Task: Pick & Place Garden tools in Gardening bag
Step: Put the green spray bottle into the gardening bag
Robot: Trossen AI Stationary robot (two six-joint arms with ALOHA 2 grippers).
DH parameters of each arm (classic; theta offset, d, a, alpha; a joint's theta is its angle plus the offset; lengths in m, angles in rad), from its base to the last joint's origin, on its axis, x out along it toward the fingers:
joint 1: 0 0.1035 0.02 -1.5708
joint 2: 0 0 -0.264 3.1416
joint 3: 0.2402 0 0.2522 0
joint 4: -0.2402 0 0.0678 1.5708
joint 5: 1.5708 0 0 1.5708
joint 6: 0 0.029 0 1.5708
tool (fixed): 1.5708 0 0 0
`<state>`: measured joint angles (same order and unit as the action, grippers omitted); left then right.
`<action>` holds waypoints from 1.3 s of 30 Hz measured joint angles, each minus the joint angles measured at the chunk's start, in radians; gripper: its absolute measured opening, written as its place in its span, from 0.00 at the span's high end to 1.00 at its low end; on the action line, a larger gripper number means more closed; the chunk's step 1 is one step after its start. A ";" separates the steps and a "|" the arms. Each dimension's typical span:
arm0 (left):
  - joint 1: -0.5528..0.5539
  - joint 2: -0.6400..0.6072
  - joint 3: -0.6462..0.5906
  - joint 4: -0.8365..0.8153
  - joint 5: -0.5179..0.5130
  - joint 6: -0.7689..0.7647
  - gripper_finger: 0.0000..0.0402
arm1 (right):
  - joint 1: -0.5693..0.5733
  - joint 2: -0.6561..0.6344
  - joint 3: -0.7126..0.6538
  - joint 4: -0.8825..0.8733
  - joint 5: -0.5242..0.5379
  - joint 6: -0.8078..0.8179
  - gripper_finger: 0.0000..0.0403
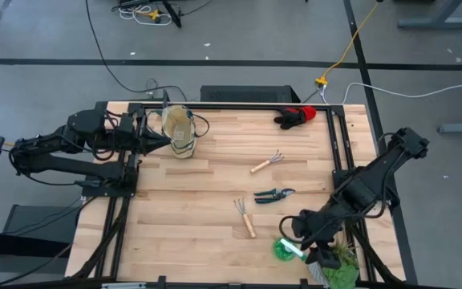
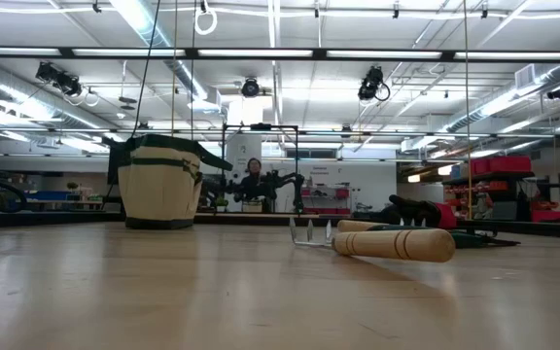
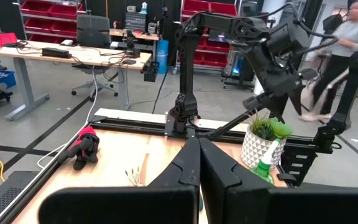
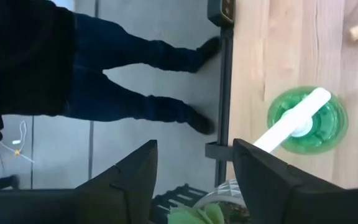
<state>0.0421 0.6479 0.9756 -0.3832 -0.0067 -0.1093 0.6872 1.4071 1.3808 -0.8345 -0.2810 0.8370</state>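
Right pincer [image 1: 306, 245] (spread) above round green piece [image 1: 287, 249]

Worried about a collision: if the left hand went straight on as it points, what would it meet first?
Nothing close ahead: in the high view the left hand seems to point at the gardening bag's side, tips about at the canvas. But it is high enough to clear the rim.

Bare wooden bench [image 1: 191, 225] lies open between the beige canvas bucket bag [image 1: 179, 131] and two wooden-handled rakes [image 1: 266, 163] [image 1: 245, 217]; dark-handled shears [image 1: 273, 194] lie between the rakes, well apart from the bag.
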 joint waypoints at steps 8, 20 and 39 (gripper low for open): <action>0.000 0.000 0.000 0.000 0.000 0.000 0.99 | 0.000 0.021 0.000 -0.027 0.001 0.028 0.56; 0.000 0.000 0.000 0.000 0.000 0.000 0.99 | -0.013 0.027 0.000 -0.038 0.003 -0.012 0.65; 0.000 0.000 0.000 -0.018 0.001 0.000 0.99 | -0.023 0.027 0.000 -0.025 0.124 0.144 0.57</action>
<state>0.0422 0.6479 0.9756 -0.4007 -0.0062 -0.1089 0.6642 1.4338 1.3808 -0.8600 -0.1573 0.9814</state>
